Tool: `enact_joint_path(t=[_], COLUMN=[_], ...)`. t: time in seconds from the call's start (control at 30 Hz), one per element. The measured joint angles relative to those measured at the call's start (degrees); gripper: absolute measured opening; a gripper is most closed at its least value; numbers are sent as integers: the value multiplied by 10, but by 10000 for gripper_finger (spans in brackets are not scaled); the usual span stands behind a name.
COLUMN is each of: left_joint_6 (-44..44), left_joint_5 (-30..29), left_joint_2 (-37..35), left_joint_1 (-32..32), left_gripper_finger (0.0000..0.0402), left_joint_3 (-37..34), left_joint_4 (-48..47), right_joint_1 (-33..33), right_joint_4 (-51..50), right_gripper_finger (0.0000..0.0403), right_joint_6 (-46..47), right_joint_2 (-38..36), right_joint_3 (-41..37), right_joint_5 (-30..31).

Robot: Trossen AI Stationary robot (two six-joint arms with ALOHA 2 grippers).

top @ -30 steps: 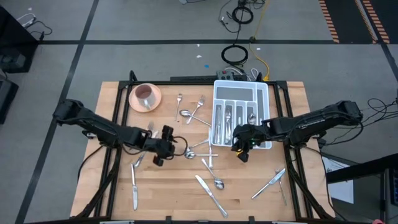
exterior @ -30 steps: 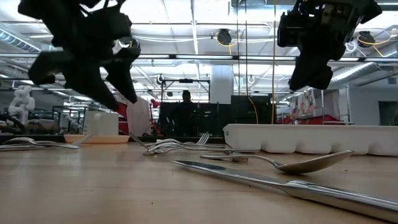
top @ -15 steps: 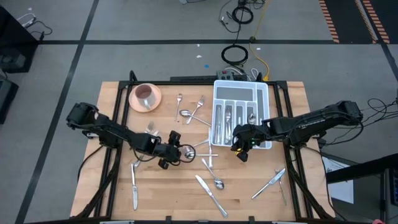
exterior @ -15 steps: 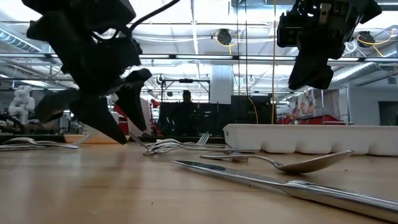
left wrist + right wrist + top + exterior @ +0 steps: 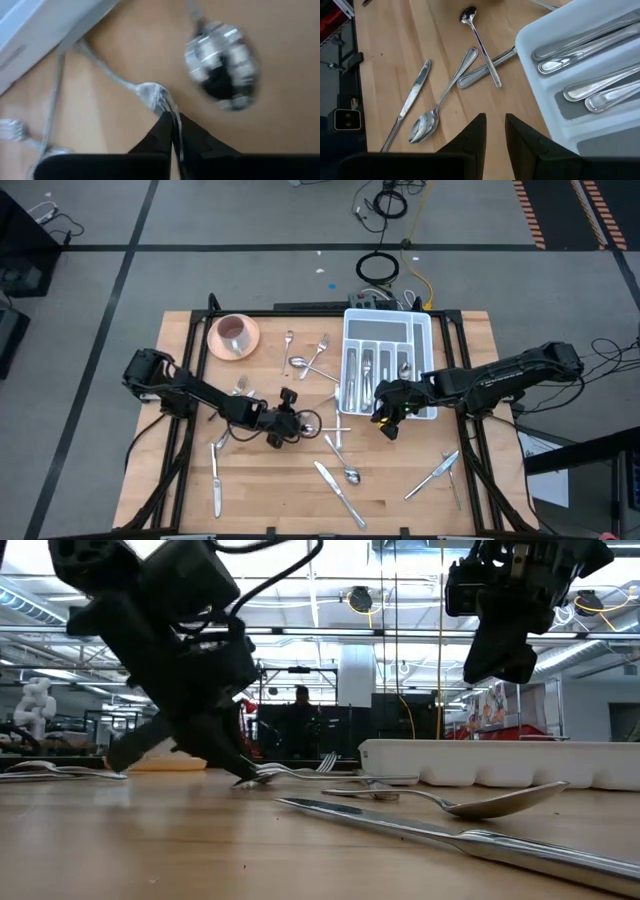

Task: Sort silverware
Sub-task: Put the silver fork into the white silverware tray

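Observation:
Silverware lies scattered over the wooden table (image 5: 260,500). My left gripper (image 5: 292,426) is down at the table's middle, shut on a fork (image 5: 150,92); a spoon bowl (image 5: 222,65) lies right beside it. In the low view this gripper (image 5: 240,772) reaches the tabletop among forks. My right gripper (image 5: 385,418) hangs above the table at the near left corner of the white tray (image 5: 347,320), its fingers (image 5: 475,135) slightly apart with nothing between them. My left gripper pinches the fork's tine end (image 5: 172,117) between its two fingers. The fingers slant down at it from the table's left side. The fork lies on the table, its handle (image 5: 97,60) stretching away from the fingers.
A cup on a pink plate (image 5: 233,335) stands at the far left. Loose pieces lie near the front: a knife (image 5: 215,480), a spoon (image 5: 345,470), a knife (image 5: 340,495), and two more pieces at the right (image 5: 435,475). The tray holds several pieces (image 5: 580,45).
My left gripper has moved toward the table's right edge and down to the tabletop, then shut on the fork's tine end. My right gripper has kept still.

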Motion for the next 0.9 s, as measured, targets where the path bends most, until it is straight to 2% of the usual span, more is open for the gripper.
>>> enact_joint_path(t=[0.13, 0.33, 0.63, 0.8, 0.9], left_joint_6=[0, -5, -13, 71, 168], left_joint_5=[-52, -55, -48, -43, -21], left_joint_2=[2, -20, -111, -164, -185], left_joint_1=[-2, -10, -44, -69, -80], left_gripper_finger=[7, 4, 3, 2, 2], left_joint_3=[7, 29, 40, 70, 77], left_joint_4=[-20, -97, -202, -269, -276], right_joint_1=[0, 0, 0, -7, -21], right_joint_4=[15, 40, 80, 131, 130], right_gripper_finger=[64, 64, 64, 64, 64], right_joint_6=[0, 0, -33, -39, -23], right_joint_2=[0, 0, 0, 0, 0], right_joint_3=[0, 0, 0, 0, 5], right_joint_5=[0, 0, -20, -46, -70])
